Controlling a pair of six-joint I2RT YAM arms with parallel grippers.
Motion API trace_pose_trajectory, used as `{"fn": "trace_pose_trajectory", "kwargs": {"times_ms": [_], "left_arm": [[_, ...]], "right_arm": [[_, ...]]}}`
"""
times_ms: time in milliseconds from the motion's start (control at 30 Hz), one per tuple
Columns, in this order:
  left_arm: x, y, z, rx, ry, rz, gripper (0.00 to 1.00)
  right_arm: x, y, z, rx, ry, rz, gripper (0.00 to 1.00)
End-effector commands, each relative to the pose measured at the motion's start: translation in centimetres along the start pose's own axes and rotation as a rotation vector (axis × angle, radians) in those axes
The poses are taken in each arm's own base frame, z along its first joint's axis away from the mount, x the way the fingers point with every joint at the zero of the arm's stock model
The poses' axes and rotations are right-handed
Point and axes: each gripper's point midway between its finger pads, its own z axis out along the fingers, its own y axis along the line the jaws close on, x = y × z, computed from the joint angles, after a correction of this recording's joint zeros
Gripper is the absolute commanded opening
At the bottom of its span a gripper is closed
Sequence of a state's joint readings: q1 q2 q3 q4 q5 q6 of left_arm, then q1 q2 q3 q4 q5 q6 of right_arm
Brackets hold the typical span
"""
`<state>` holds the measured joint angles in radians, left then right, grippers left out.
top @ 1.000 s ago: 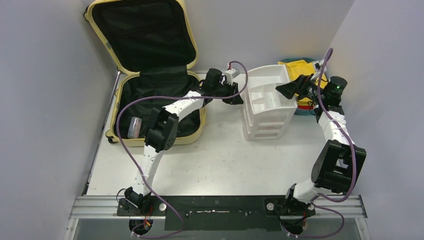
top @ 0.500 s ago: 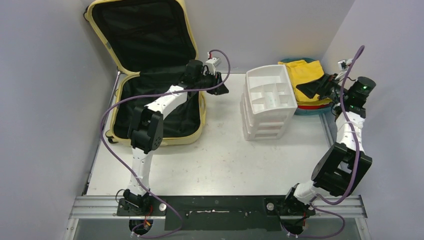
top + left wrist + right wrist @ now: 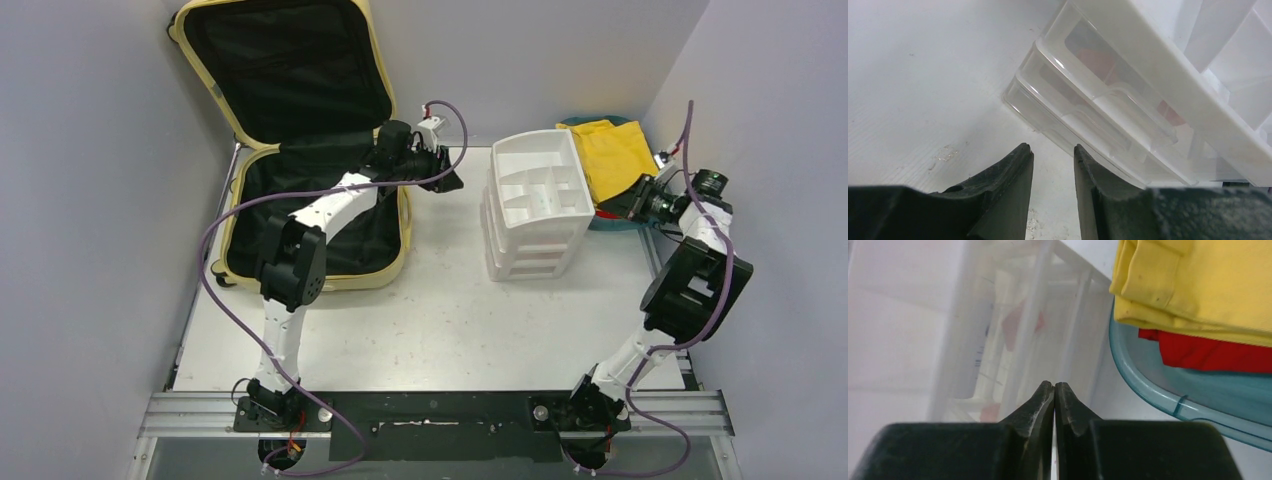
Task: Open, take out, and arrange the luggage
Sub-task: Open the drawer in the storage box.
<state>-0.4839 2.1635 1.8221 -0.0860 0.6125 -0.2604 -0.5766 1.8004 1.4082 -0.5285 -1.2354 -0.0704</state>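
The left gripper (image 3: 447, 180) is held just past the right rim of the luggage (image 3: 300, 90), its fingers (image 3: 1015, 170) parted by a narrow gap with nothing seen between them. The luggage lies behind and to the left of this gripper. It is opened, with the lid propped up against the back wall and the black-lined base flat on the table (image 3: 450, 320). The left arm is stretched across the base. Ahead of the left gripper, near but apart from it, the organizer (image 3: 1128, 100) is seen. Something red shows through its clear drawer fronts.

The right gripper (image 3: 1054, 385) is closed, fingertips pressed together and nothing clamped between them. It is pointed at the gap between the organizer (image 3: 535, 205) and the tray (image 3: 1158, 390). The organizer is blurred to its left. Just to its right the tray's rim is seen, with a red cloth (image 3: 1213, 352) in it and a yellow cloth (image 3: 1208, 285) folded on top.
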Motion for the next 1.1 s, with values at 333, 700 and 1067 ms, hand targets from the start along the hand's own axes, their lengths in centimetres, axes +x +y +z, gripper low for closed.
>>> {"fn": "trace_pose_trajectory", "kwargs": {"times_ms": [333,700,1067], "left_arm": [[-1.3,-4.7,3.5,0.115,-0.031,0.071,0.34],[1.0,-5.8,5.7,0.153,0.005,0.036,0.34],[2.3,-6.9,6.2,0.175,0.031,0.018,0.34]], "right_arm": [[4.6,-3.0,6.2,0.097,0.168,-0.015,0.00],[9.0,-4.0,8.5,0.153,0.283,-0.038,0.00],[12.2,-2.3,11.2,0.017,0.264,0.062,0.00]]}}
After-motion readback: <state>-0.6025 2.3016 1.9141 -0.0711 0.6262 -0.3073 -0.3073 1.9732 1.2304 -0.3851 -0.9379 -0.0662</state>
